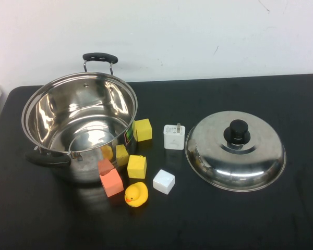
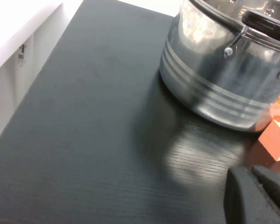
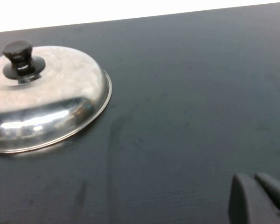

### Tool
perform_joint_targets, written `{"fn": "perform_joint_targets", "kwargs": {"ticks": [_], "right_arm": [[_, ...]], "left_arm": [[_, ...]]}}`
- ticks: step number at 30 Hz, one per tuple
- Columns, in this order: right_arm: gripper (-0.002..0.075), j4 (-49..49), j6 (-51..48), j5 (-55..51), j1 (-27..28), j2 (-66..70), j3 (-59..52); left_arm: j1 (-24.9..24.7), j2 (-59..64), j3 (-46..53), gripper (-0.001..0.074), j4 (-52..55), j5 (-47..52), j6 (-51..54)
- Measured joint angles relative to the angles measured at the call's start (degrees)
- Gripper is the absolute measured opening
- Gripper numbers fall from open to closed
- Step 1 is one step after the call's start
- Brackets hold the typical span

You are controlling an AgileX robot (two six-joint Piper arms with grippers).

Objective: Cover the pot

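Note:
The pot (image 1: 78, 120), large shiny steel with two black side handles, stands open and empty at the table's left. It also shows in the left wrist view (image 2: 214, 79). The domed steel lid (image 1: 235, 151) with a black knob (image 1: 237, 132) lies flat on the table at the right, apart from the pot. It also shows in the right wrist view (image 3: 46, 98). Neither gripper shows in the high view. My left gripper (image 2: 249, 171) is shut and empty, low over the table short of the pot. My right gripper (image 3: 252, 177) is shut and empty, well away from the lid.
Toy blocks lie between pot and lid: yellow ones (image 1: 142, 129) (image 1: 136, 166), an orange one (image 1: 111, 182), a white cube (image 1: 164, 181). A yellow rubber duck (image 1: 136, 194) and a white plug adapter (image 1: 173, 137) are there too. The orange block (image 2: 277, 137) is near the left gripper.

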State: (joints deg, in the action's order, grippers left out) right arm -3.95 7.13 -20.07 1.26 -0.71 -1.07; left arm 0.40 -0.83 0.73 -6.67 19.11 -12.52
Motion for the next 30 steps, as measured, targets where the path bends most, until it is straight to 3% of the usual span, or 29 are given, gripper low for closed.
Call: {"fn": "perform_joint_targets", "kwargs": {"ticks": [6, 9, 17, 22, 30], "right_arm": [[-0.0002, 0.0, 0.0, 1.2, 0.0, 0.0, 0.0], [-0.0002, -0.5, 0.0, 6.7, 0.0, 0.0, -0.6], [-0.0002, -2.4, -0.1, 41.2, 0.0, 0.0, -0.6], [-0.0002, -2.3, 0.3, 57.6, 0.0, 0.0, -0.6], [-0.0002, -1.9, 3.7, 64.2, 0.0, 0.0, -0.5]], "left_arm": [[0.0, 0.0, 0.0, -0.0002, 0.0, 0.0, -0.1], [0.0, 0.0, 0.0, -0.0002, 0.0, 0.0, -0.1], [0.0, 0.0, 0.0, -0.0002, 0.0, 0.0, -0.1], [0.0, 0.0, 0.0, -0.0002, 0.0, 0.0, -0.1], [0.0, 0.0, 0.0, -0.0002, 0.0, 0.0, -0.1]]}}
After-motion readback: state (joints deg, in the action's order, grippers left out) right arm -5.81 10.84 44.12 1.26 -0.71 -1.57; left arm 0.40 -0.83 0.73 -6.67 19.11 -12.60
